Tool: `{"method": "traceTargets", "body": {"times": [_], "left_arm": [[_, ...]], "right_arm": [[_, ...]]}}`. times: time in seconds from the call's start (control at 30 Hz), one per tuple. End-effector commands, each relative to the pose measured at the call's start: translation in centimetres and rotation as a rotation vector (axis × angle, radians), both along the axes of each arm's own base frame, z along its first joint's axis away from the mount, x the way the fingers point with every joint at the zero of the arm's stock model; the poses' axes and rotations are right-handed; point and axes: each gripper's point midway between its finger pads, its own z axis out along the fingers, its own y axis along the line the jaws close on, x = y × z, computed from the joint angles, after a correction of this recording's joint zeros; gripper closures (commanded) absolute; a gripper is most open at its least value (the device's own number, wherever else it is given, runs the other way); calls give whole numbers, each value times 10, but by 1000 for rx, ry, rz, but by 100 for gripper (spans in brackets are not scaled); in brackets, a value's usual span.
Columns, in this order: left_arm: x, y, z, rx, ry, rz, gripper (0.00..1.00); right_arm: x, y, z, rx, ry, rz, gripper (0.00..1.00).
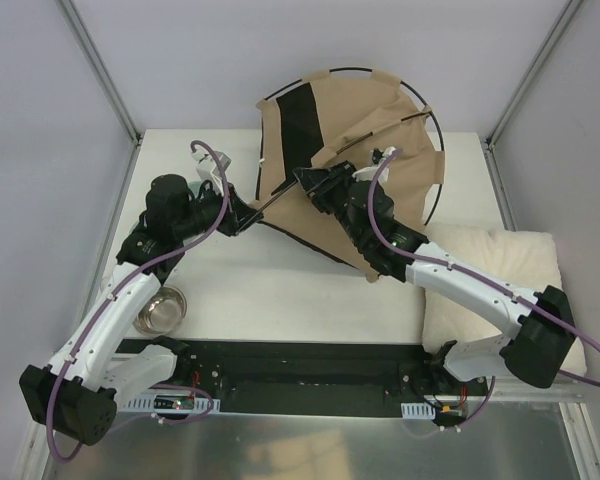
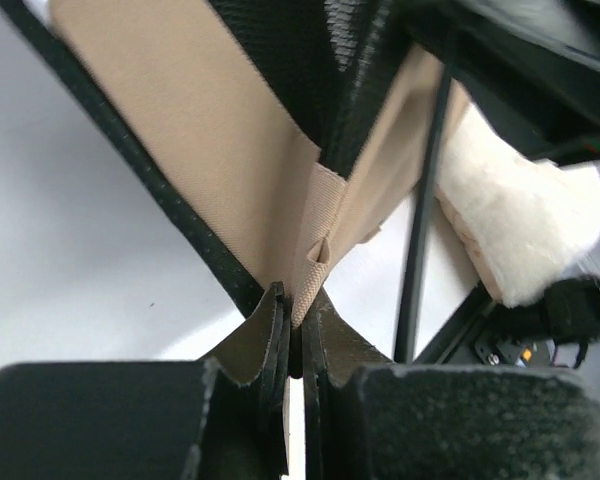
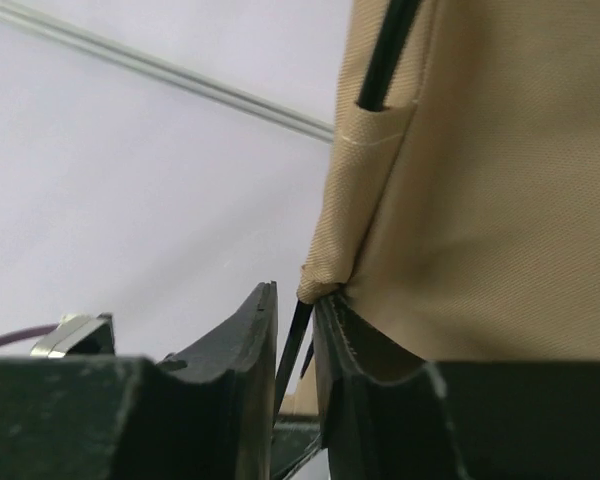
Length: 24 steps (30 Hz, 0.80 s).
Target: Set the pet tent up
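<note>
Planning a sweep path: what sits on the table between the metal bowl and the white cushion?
Nothing; the top view shows bare white table between the metal bowl and the cushion.

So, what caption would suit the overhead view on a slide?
Left arm and right arm pinch the tan pet tent at the table's far edge, black poles bowed, cream cushion beside.
</note>
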Motion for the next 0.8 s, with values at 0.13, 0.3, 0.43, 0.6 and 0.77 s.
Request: {"method": "traceTargets", "body": {"times": [0.13, 0.3, 0.43, 0.6, 0.77], "left_arm": [[11, 32, -28, 39, 181, 252, 100], [14, 34, -32, 55, 181, 262, 100], [13, 33, -32, 65, 175, 250, 100], [15, 33, -32, 70, 170, 246, 100], [18, 33, -29, 73, 160, 252, 100]], "right_arm": [[2, 5, 1, -97, -11, 29, 63], [-18, 36, -8, -104, 10, 166, 63], [-29, 58, -16, -123, 31, 236, 60], [-40, 75, -22, -138, 51, 276, 49], [-54, 93, -25, -145, 54, 339, 55]]}}
